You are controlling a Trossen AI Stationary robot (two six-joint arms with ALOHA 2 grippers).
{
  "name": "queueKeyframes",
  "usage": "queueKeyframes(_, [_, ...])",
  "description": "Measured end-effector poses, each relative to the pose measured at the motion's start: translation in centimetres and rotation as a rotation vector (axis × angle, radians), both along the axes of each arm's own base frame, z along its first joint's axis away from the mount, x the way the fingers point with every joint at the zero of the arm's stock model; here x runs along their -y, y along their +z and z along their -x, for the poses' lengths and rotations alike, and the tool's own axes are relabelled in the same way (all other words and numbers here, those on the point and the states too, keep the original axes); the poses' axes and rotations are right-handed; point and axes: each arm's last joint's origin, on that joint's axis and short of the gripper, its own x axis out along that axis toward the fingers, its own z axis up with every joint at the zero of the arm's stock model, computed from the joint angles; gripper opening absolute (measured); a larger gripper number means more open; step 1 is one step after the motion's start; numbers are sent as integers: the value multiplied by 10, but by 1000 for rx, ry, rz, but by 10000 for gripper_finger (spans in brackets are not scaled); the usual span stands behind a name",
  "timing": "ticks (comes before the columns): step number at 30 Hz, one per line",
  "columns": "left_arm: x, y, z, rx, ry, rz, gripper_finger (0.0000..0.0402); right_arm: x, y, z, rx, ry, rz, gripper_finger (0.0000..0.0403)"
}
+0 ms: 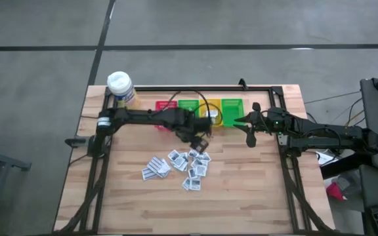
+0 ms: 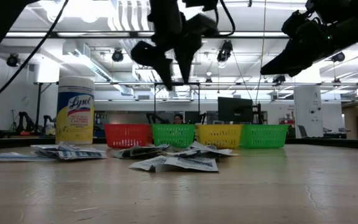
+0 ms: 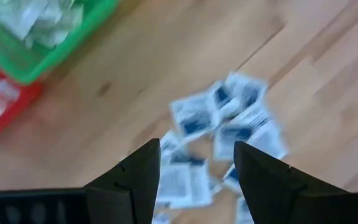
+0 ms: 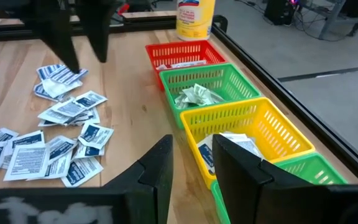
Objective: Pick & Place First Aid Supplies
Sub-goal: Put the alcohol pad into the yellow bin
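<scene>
The first aid supplies [image 1: 179,165] lie flat in a loose scatter near the middle of the bench [image 1: 241,190], a little toward its left edge; the heap runs roughly from left to right, and the single sachets point every which way with no shared long axis. Their print is blue and grey, but no writing on them can be read. More packets lie inside the red bin [image 4: 182,56], the green bin [image 4: 207,87] and the yellow bin [image 4: 253,127], which stand in a row along the far edge, with a second green bin [image 1: 232,109] at the right end of the row. The left gripper [image 1: 199,143] hangs above the far side of the scatter with its fingers [image 3: 135,180] spread apart and nothing between them. The right gripper [image 1: 251,134] hovers by the right end of the bin row, its fingers [image 4: 157,168] parted by a narrow gap and empty. A yellow bottle with a white cap [image 2: 74,111], labelled "Lysol", stands upright at the far left corner.
</scene>
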Motion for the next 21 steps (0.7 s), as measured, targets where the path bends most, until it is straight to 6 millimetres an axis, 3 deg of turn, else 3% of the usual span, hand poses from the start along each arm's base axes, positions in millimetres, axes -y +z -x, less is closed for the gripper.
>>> queueKeyframes(7, [14, -33, 21, -249, 26, -88, 198, 0, 0, 0, -5, 7, 18, 105])
queueKeyframes(15, [23, -80, 35, -355, 32, -34, 197, 0, 0, 0, -7, 9, 24, 95])
queueKeyframes(21, [32, -98, 40, -368, 16, -37, 197, 0, 0, 0, -7, 8, 24, 102])
